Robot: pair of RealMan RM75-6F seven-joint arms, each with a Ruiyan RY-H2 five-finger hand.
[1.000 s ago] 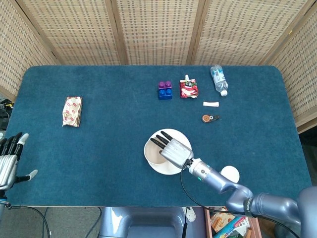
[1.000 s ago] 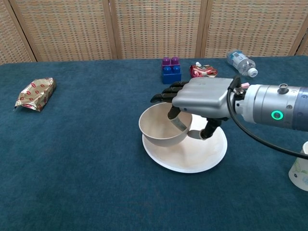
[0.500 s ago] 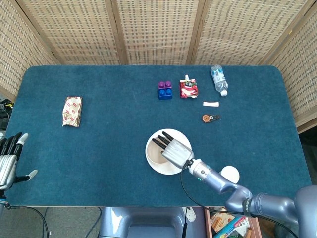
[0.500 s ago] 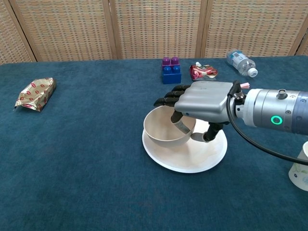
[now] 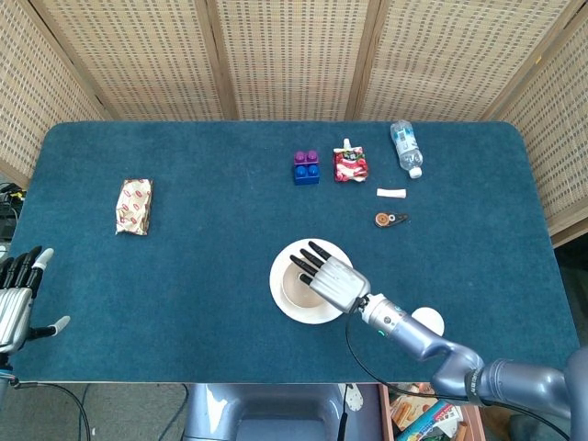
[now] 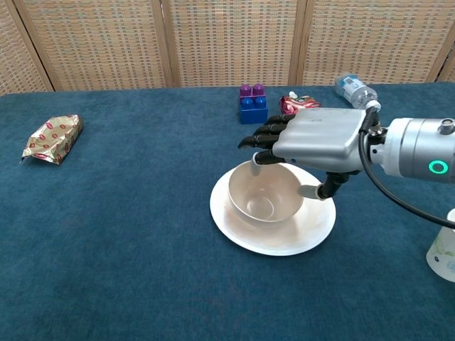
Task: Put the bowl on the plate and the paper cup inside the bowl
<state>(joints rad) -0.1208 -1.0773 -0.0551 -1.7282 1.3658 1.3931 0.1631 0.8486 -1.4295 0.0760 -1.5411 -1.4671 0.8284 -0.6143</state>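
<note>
The cream bowl (image 6: 266,197) (image 5: 296,288) stands upright in the middle of the white plate (image 6: 234,234) (image 5: 279,296), near the table's front centre. My right hand (image 6: 316,138) (image 5: 331,277) hovers just over the bowl's right side with its fingers spread and nothing in them. Its thumb hangs beside the bowl's right rim. The paper cup (image 6: 444,252) (image 5: 427,322) stands on the table to the right of the plate, near the front edge. At the far left edge, off the table, my left hand (image 5: 18,299) holds nothing, its fingers apart.
At the back stand purple and blue blocks (image 5: 306,168), a red snack pouch (image 5: 349,165) and a lying water bottle (image 5: 405,147). A white tube (image 5: 391,193) and a small brown item (image 5: 388,219) lie behind the plate. A gold packet (image 5: 134,206) lies far left.
The right hand carried the tilted bowl rightward to the plate's middle, set it down flat and let go, then rose slightly. The left hand has not moved.
</note>
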